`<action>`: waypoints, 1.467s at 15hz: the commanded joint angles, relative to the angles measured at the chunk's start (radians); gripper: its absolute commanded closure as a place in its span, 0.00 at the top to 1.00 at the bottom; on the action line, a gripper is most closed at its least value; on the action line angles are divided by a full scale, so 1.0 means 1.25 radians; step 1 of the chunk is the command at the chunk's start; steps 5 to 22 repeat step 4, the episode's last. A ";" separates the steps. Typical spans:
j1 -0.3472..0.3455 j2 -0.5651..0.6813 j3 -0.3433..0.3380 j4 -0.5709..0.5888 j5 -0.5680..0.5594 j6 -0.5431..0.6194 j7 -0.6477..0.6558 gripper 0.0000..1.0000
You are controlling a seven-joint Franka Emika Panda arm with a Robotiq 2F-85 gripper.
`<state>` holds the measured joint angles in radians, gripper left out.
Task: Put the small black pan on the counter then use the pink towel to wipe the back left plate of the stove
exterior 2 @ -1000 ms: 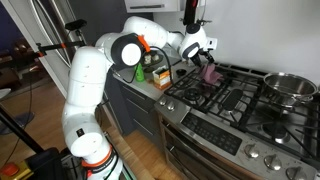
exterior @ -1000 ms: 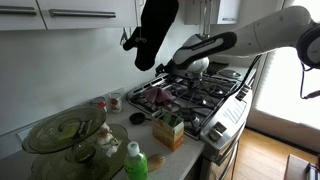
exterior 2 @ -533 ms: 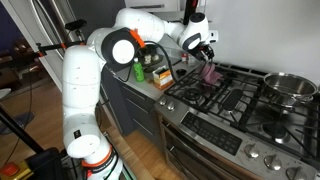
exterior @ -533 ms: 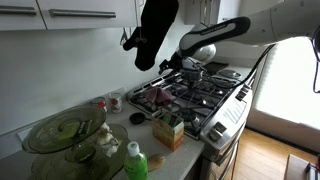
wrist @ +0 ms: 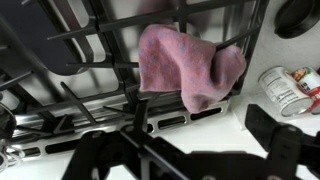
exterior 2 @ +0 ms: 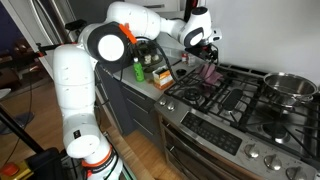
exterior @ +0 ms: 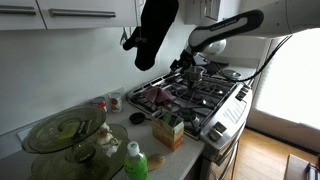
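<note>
The crumpled pink cloth towel [wrist: 185, 65] lies on the black iron stove grates [exterior 2: 240, 100], near the stove's edge by the pale surface [wrist: 222, 135]. The wrist view shows it closest, bunched into folds with one corner drooping between the bars, and nothing gripping it. The same view shows a printed tin can [wrist: 284, 90] standing upright on the surface just beside the stove, and a dark round rim cut off in the top corner; whether that is the small black pan cannot be told. In both exterior views the claw [exterior 2: 207, 46] hangs above the towel and apart from it, at the end of the white robot arm [exterior 2: 150, 20]. There the towel is a small pink patch [exterior 2: 210, 73], its folds harder to make out. From the wrist the claw appears released: its dark fingers [wrist: 285, 135] frame the bottom of the picture, spread wide, with only bare surface between them. An exterior view adds a shiny steel pot [exterior 2: 290, 87] on a burner well away from the towel, and a green plastic bottle [exterior 2: 138, 70] on the surface beyond the stove.
</note>
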<state>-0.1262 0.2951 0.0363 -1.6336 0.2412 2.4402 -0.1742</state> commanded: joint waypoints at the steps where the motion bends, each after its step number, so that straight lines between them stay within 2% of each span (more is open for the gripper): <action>1: 0.006 -0.004 -0.012 -0.004 -0.017 -0.006 0.000 1.00; 22: 0.007 -0.004 -0.013 -0.003 -0.020 -0.007 0.000 1.00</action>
